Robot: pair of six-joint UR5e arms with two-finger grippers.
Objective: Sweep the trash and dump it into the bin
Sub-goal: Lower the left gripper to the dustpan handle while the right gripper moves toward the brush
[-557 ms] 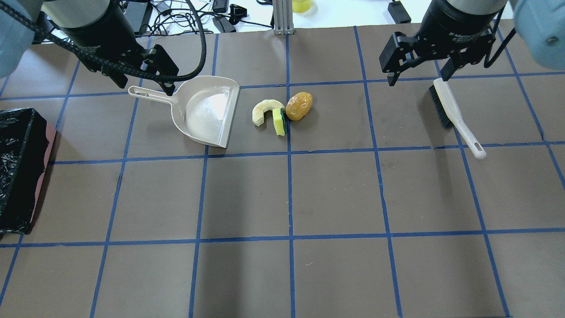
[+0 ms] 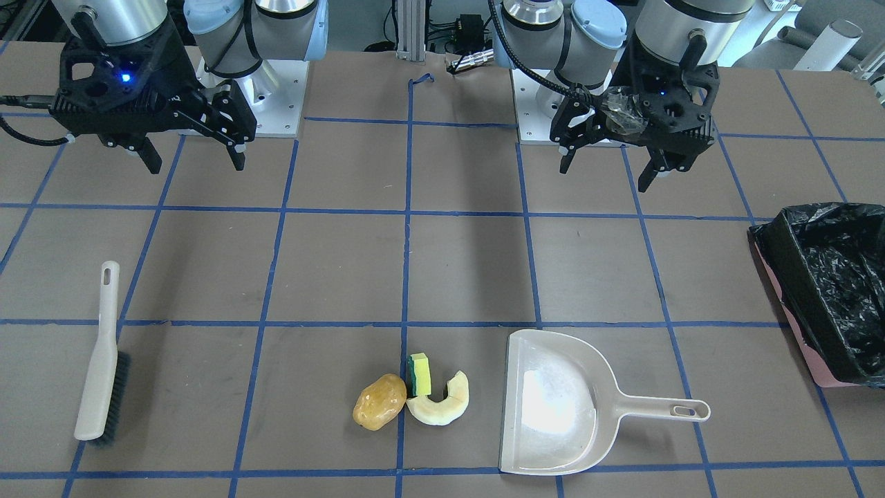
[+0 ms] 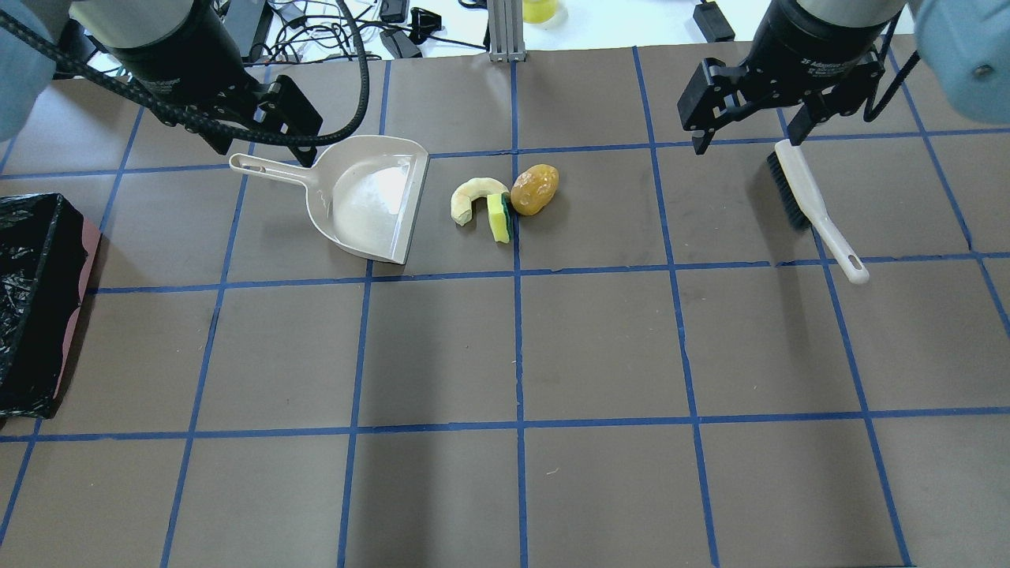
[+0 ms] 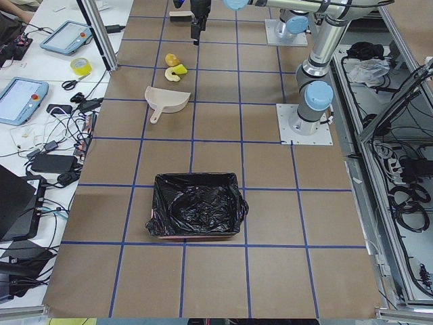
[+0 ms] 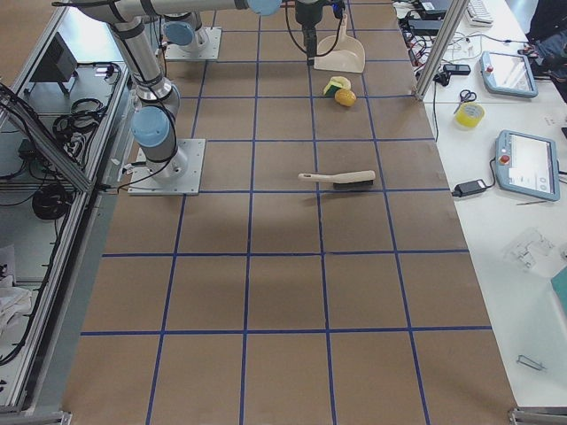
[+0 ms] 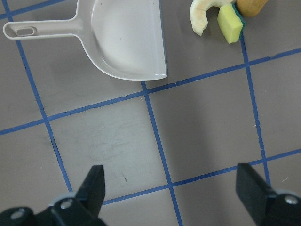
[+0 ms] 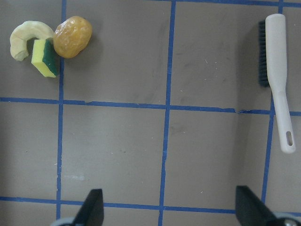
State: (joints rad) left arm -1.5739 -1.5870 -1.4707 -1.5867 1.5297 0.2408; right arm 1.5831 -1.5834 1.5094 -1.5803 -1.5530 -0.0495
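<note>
The trash lies together on the table: a golden-brown potato-like lump, a yellow and green sponge and a pale crescent slice. The beige dustpan lies just to their left, with its mouth facing them. The black-lined pink bin stands at the table's left edge. A white brush lies to the right. My left gripper is open and empty, raised above the dustpan's handle. My right gripper is open and empty, raised above the brush's bristle end.
The brown table has a blue tape grid. The bin also shows in the exterior left view, well apart from the dustpan. Cables and devices lie beyond the table's far edge.
My left gripper has not moved in the overhead view. The right gripper, the trash, the dustpan and the brush have not moved.
</note>
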